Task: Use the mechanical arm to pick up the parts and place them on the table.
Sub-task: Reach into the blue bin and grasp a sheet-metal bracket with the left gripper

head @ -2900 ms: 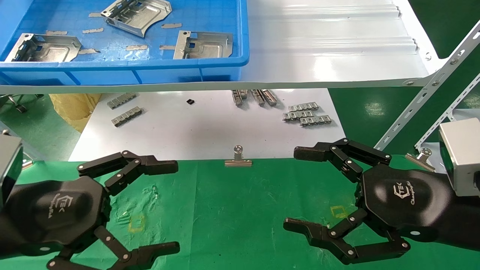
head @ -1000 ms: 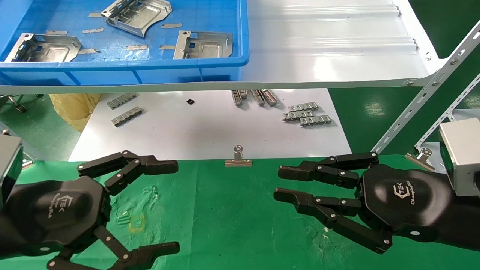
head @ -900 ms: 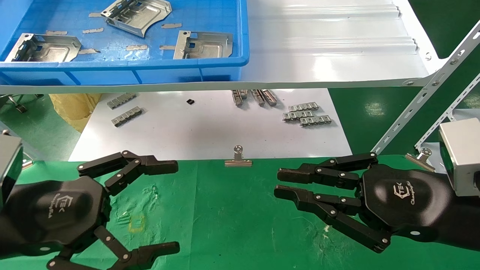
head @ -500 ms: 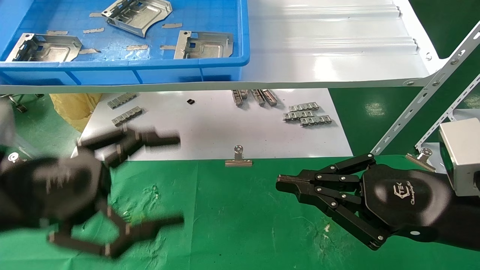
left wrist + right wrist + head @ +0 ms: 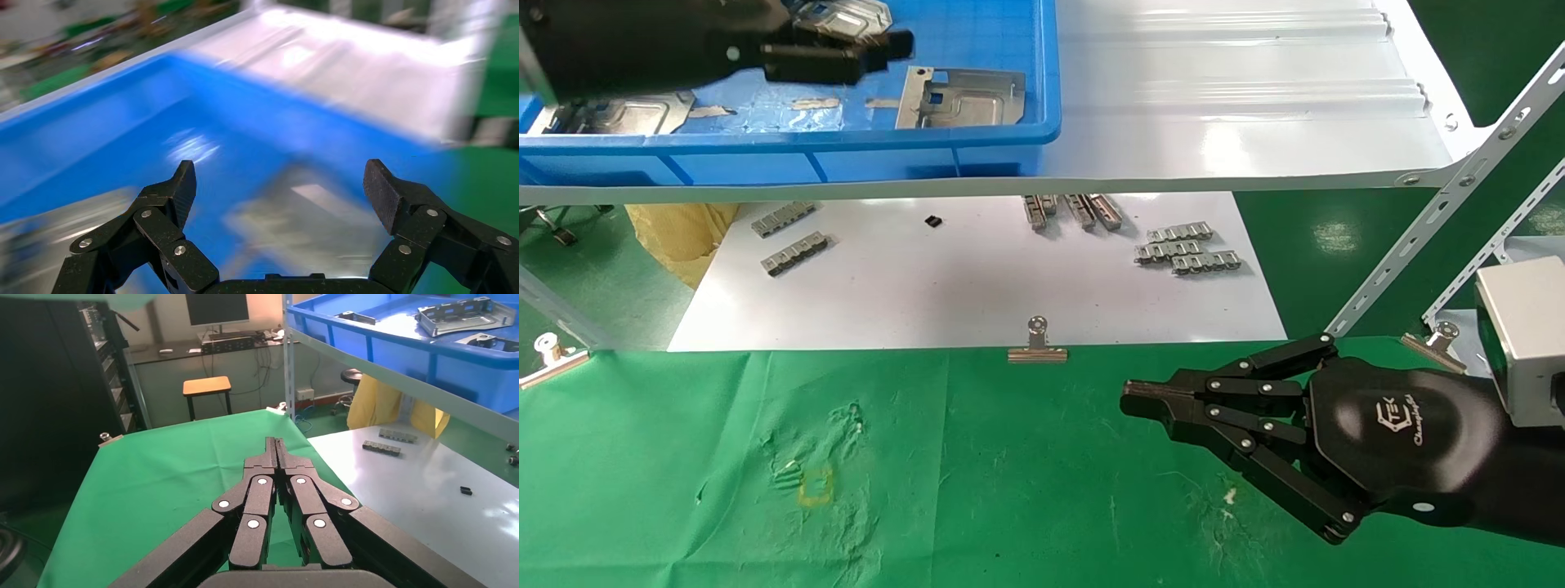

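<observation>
Three silver parts lie in the blue bin [image 5: 1009, 131]: one near its right wall [image 5: 964, 96], one at the left [image 5: 633, 114] and one at the back [image 5: 850, 15], both partly covered by my left arm. My left gripper [image 5: 866, 51] hovers over the bin, blurred by motion. In the left wrist view it [image 5: 281, 184] is open, with a blurred part [image 5: 306, 220] below the gap and nothing held. My right gripper [image 5: 1128, 400] [image 5: 275, 444] is shut and empty, high over the green table [image 5: 1009, 490] at the right.
The bin stands on a white shelf [image 5: 1238, 98]. Below it a glossy white sheet [image 5: 928, 294] carries grey toothed strips [image 5: 1187, 251]. A binder clip [image 5: 1037, 347] grips the cloth's far edge. Slotted metal struts [image 5: 1459, 188] rise at the right.
My left arm has risen from high over the green cloth and swung up and away to above the blue bin, still open. The right gripper, which closed earlier, has stayed put and shut.
</observation>
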`<action>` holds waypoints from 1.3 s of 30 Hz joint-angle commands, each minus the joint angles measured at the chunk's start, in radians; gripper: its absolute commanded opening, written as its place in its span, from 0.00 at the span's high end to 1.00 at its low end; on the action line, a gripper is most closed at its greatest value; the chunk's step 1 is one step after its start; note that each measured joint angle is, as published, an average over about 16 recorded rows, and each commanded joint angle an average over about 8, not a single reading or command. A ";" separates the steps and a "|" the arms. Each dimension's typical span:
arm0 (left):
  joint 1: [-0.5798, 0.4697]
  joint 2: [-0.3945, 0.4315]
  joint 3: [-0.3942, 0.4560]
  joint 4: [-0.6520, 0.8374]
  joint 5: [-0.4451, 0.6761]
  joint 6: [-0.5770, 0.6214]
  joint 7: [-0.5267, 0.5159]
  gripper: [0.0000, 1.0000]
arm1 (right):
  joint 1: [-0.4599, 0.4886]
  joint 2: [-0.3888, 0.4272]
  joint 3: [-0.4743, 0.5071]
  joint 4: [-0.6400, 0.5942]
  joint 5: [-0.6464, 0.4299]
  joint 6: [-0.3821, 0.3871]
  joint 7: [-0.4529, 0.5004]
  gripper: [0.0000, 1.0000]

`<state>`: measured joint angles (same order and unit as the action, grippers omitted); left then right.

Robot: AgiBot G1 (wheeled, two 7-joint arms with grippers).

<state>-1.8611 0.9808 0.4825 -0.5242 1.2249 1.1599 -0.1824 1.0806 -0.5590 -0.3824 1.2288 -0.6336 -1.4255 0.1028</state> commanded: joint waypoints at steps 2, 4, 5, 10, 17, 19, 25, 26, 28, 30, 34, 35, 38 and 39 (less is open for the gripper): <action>-0.086 0.060 0.029 0.153 0.082 -0.107 0.042 0.15 | 0.000 0.000 0.000 0.000 0.000 0.000 0.000 0.57; -0.120 0.090 0.042 0.226 0.114 -0.171 0.059 0.40 | 0.000 0.000 0.000 0.000 0.000 0.000 0.000 0.32; -0.133 0.102 0.047 0.256 0.127 -0.196 0.067 0.53 | 0.000 0.000 0.000 0.000 0.000 0.000 0.000 0.20; -0.181 0.148 0.065 0.377 0.165 -0.294 0.096 1.00 | 0.000 0.000 0.000 0.000 0.000 0.000 0.000 0.00; -0.205 0.178 0.069 0.471 0.175 -0.368 0.107 1.00 | 0.000 0.000 0.000 0.000 0.000 0.000 0.000 0.00; -0.208 0.183 0.070 0.485 0.177 -0.379 0.110 1.00 | 0.000 0.000 0.000 0.000 0.000 0.000 0.000 0.00; -0.213 0.188 0.071 0.503 0.178 -0.385 0.119 1.00 | 0.000 0.000 0.000 0.000 0.000 0.000 0.000 0.00; -0.214 0.188 0.070 0.504 0.177 -0.385 0.121 1.00 | 0.000 0.000 0.000 0.000 0.000 0.000 0.000 0.00; -0.215 0.188 0.069 0.507 0.176 -0.384 0.124 1.00 | 0.000 0.000 0.000 0.000 0.000 0.000 0.000 0.00; -0.217 0.188 0.068 0.509 0.175 -0.385 0.126 1.00 | 0.000 0.000 0.000 0.000 0.000 0.000 0.000 0.00; -0.222 0.191 0.069 0.514 0.176 -0.395 0.127 1.00 | 0.000 0.000 0.000 0.000 0.000 0.000 0.000 0.00; -0.223 0.193 0.069 0.516 0.176 -0.398 0.126 1.00 | 0.000 0.000 0.000 0.000 0.000 0.000 0.000 0.00; -0.225 0.197 0.071 0.522 0.179 -0.406 0.122 1.00 | 0.000 0.000 0.000 0.000 0.000 0.000 0.000 0.00; -0.225 0.199 0.071 0.525 0.179 -0.408 0.119 1.00 | 0.000 0.000 0.000 0.000 0.000 0.000 0.000 0.00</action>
<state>-2.0858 1.1786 0.5545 0.0006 1.4051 0.7550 -0.0657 1.0806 -0.5589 -0.3824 1.2288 -0.6336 -1.4255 0.1028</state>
